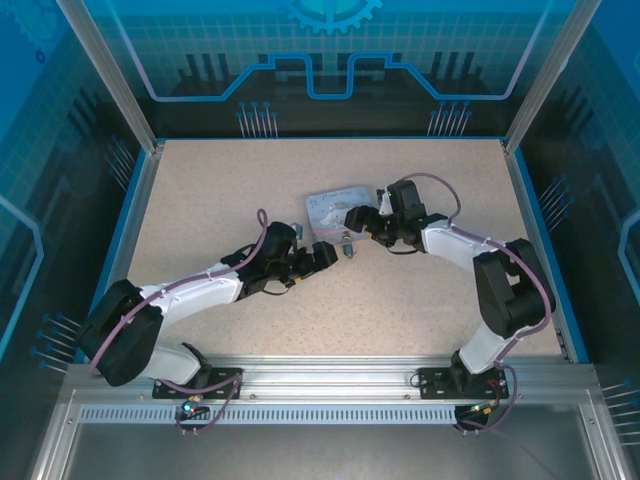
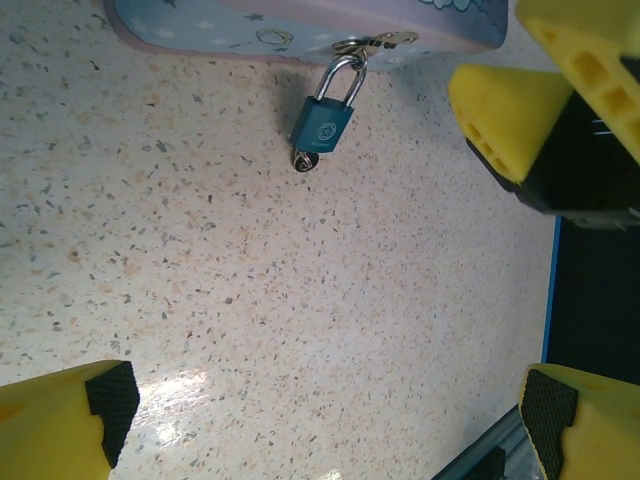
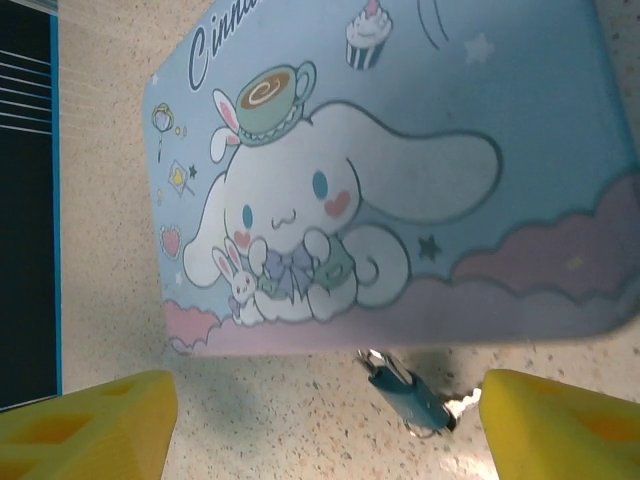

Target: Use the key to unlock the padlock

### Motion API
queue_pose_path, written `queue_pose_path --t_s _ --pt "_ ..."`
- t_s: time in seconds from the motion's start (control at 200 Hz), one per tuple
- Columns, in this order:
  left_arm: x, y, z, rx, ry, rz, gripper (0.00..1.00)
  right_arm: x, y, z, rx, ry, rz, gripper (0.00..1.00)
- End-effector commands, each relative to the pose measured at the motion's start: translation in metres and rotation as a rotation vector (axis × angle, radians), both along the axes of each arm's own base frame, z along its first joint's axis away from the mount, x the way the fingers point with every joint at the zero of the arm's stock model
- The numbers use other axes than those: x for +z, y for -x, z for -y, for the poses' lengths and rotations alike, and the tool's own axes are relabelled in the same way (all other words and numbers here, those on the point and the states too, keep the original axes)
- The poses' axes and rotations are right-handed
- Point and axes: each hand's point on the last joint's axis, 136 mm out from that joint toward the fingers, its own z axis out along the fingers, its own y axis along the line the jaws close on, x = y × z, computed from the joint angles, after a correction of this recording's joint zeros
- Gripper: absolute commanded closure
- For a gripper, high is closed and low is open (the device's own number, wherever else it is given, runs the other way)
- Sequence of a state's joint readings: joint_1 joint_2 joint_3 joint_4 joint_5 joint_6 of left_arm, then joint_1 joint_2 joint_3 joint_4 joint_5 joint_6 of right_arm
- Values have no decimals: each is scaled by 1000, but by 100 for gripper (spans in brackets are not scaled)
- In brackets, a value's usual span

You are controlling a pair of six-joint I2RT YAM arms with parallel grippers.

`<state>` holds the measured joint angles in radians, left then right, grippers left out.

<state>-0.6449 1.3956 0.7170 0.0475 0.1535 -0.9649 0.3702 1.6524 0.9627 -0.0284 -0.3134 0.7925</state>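
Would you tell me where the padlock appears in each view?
Top external: padlock near centre, against the tin.
Left wrist: padlock upper middle, hooked on the tin's clasp.
Right wrist: padlock bottom, right of centre, below the tin.
Shared landmark: the tin.

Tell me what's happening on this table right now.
Both arms reach toward a pale blue cartoon tin in the middle of the table. A small teal padlock hangs from the tin's clasp, its shackle apparently shut. The small metal piece at its base looks like the key. The left gripper is open and empty, short of the lock. The right gripper is open too, beside the padlock at the tin's edge.
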Motion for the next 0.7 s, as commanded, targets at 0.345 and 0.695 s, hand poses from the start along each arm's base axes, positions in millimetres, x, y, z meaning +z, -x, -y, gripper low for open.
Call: queue_pose_path --t_s 0.345,0.695 --pt "22 -51 -22 54 -35 42 1 -20 33 7 116 86 50 47" --pt "27 -104 -35 94 -14 19 1 -47 28 -20 201 175 11 49"
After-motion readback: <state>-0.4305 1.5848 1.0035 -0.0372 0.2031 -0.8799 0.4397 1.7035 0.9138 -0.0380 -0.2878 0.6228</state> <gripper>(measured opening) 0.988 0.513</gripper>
